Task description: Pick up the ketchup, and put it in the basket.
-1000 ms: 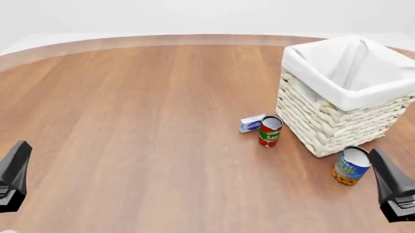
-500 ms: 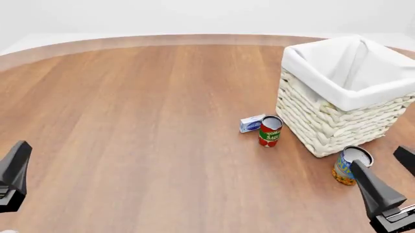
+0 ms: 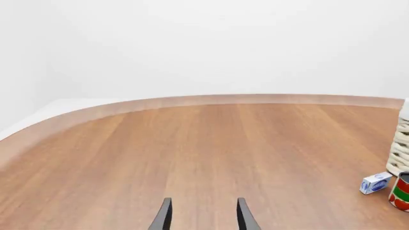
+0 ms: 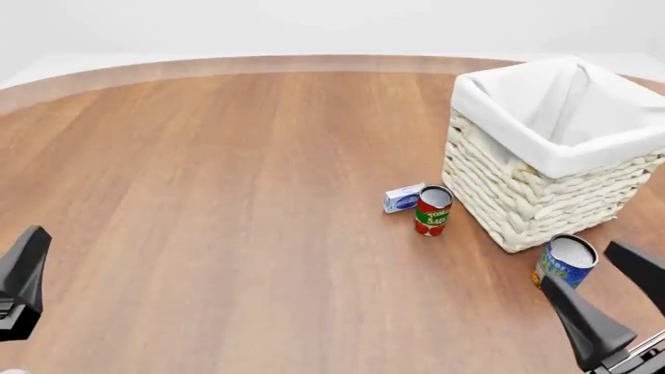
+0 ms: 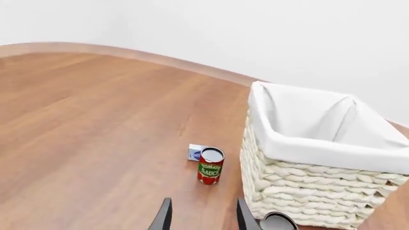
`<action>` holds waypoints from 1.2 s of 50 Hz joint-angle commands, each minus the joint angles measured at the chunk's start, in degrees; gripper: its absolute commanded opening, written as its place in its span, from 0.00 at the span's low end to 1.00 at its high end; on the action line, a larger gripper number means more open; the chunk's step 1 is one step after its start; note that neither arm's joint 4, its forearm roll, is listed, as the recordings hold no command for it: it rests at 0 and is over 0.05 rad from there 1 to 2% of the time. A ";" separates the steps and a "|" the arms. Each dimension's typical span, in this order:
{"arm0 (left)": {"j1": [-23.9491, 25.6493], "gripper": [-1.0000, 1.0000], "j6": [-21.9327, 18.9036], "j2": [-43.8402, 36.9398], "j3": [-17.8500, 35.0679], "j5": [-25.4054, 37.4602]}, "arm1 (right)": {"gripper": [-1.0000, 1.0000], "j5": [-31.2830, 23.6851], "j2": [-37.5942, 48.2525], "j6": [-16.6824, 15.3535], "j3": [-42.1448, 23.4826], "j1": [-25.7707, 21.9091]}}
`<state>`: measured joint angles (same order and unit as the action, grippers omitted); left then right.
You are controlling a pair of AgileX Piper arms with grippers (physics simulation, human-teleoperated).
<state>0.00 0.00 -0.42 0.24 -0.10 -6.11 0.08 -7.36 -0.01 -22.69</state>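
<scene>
1. In the front view we see the basket near the table's far right edge, and the blue-and-orange can upright just beside its near corner; the right wrist view shows only that can's silver top, cut off.
2. We find no ketchup bottle in any of the 3 views, so we cannot tell where it is.
3. The basket is square, cream woven wicker with a white cloth liner folded over its rim; the table is smooth brown wood with a curved far edge.
4. The tomato sauce can stands upright just beside the basket's left wall, touching or nearly touching a small blue-and-white box.
5. The right gripper has 2 dark fingers spread wide, holding nothing.
6. The left gripper shows 2 fingers apart and empty in its wrist view; the front view shows only 1 dark finger at the table's near left edge.
</scene>
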 commanded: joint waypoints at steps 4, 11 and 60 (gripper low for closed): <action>0.00 1.00 0.00 0.00 0.00 0.00 | 1.00 1.57 0.95 1.90 -0.01 -5.26; 0.00 1.00 0.00 0.00 0.00 0.00 | 1.00 5.13 4.30 2.58 -0.02 -7.18; 0.00 1.00 0.00 0.00 0.00 0.00 | 1.00 40.45 43.55 5.27 -3.75 -26.22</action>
<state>0.00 0.00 -0.42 0.24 -0.10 29.66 37.80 -2.43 -2.52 -45.69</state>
